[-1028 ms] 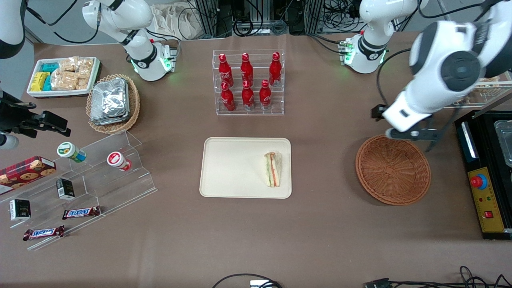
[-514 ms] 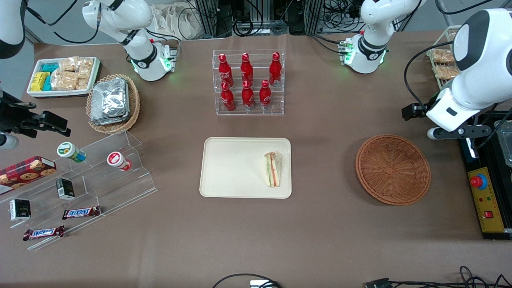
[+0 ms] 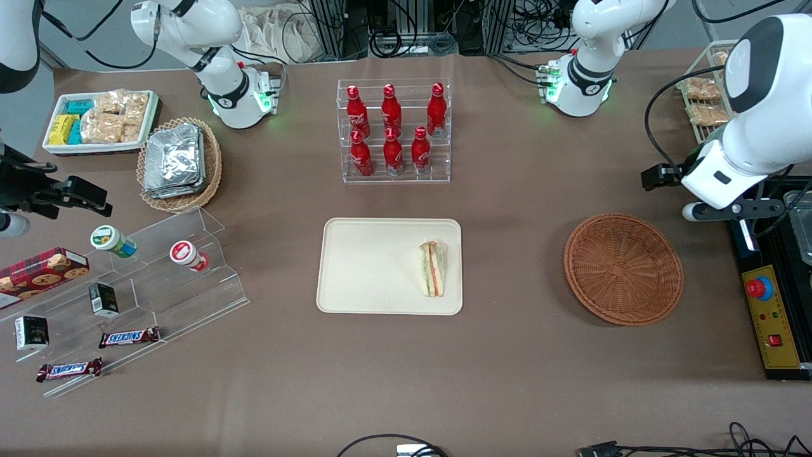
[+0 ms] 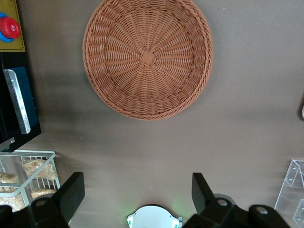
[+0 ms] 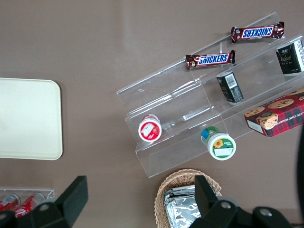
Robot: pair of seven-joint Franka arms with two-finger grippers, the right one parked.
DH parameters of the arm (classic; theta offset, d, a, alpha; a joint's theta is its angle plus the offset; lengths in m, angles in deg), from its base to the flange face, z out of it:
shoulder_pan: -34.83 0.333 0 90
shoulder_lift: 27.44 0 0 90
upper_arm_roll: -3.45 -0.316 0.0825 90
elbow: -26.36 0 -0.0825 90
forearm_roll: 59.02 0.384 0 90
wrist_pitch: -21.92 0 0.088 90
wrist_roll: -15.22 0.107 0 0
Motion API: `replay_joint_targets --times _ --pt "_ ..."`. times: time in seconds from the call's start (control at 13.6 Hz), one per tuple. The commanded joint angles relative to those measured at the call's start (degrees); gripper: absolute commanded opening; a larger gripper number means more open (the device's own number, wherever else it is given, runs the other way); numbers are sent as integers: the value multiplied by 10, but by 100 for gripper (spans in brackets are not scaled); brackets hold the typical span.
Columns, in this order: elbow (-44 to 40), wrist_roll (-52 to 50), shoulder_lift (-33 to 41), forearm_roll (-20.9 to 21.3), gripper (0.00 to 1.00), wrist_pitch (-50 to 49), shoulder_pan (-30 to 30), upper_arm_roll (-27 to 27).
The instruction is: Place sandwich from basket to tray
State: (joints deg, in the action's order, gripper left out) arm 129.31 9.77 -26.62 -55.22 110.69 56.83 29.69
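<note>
Already the sandwich [image 3: 433, 268] lies on the tray [image 3: 368, 266], and the basket [image 3: 623, 268] sits empty. The gripper [image 4: 137, 192], fingers apart and holding nothing, has drawn back past the basket toward the working arm's end of the bench; the task looks finished.

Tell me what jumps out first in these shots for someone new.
The sandwich lies on the cream tray at mid-table, while the reddish-brown basket toward the working arm's end holds nothing. The gripper hangs open high above the table near that basket. Red bottles in a clear rack stand farther from the camera than the tray.
</note>
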Motion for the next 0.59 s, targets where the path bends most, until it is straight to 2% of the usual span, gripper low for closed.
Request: replay_joint_targets --times 0.0,0.29,0.51 --pt "-13 18 -2 -4 100 -22 -66 -73" --pt "-53 36 -27 -3 100 -27 -180 -192" --pt "-66 35 -33 -3 100 -27 -182 -201"
